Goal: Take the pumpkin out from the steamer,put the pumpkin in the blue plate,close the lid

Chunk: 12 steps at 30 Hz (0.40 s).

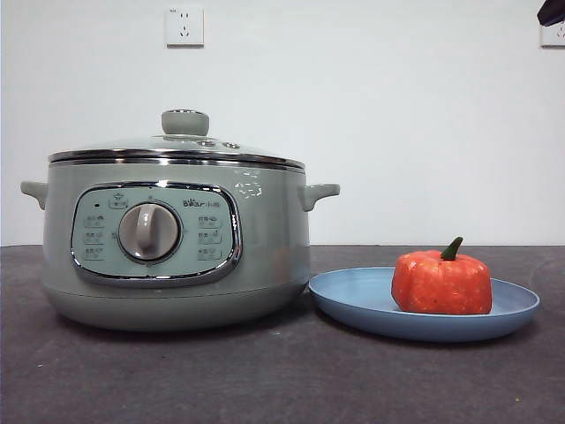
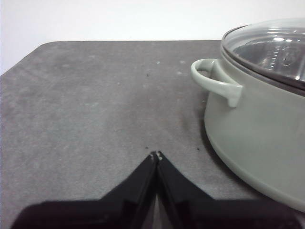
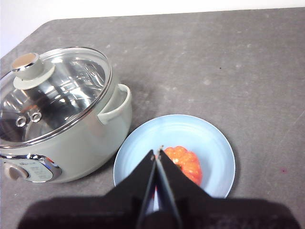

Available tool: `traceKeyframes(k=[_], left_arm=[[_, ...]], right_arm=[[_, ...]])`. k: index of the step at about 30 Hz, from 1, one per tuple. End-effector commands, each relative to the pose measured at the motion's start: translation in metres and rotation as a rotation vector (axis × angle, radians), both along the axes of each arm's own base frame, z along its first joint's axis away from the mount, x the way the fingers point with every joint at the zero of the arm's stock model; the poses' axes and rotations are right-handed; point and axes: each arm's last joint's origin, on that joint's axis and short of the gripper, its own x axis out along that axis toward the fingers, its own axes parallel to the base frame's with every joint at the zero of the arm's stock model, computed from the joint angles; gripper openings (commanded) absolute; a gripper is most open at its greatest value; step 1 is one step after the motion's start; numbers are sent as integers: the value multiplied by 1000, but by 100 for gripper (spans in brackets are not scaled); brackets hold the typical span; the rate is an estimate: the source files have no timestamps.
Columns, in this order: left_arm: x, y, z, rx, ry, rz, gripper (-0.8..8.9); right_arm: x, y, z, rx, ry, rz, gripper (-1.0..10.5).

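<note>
Both grippers, left (image 2: 156, 155) and right (image 3: 157, 151), sit pinched empty. Pumpkin (image 1: 441, 282) on plate (image 1: 353, 300), lid (image 1: 177, 146) seated on steamer (image 1: 265, 256): you just hold clear.

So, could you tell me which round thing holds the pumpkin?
The blue plate: the pumpkin sits on it, beside the lidded steamer.

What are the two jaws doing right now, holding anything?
Left gripper: shut, holding nothing, beside the steamer.
Right gripper: shut, holding nothing, above the pumpkin on the blue plate.
</note>
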Motion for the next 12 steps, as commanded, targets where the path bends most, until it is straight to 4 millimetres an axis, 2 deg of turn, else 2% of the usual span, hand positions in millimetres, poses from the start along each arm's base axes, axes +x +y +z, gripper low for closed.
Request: traceKeyframes(k=[1,12], left_arm=[[1,0,-5,-7,9,-1,-3],[0,0,-10,1,55,-1,-3]], right_arm=[[0,0,-1,7,2,-5,-17],[0,0,-1,7,2,-5,-17]])
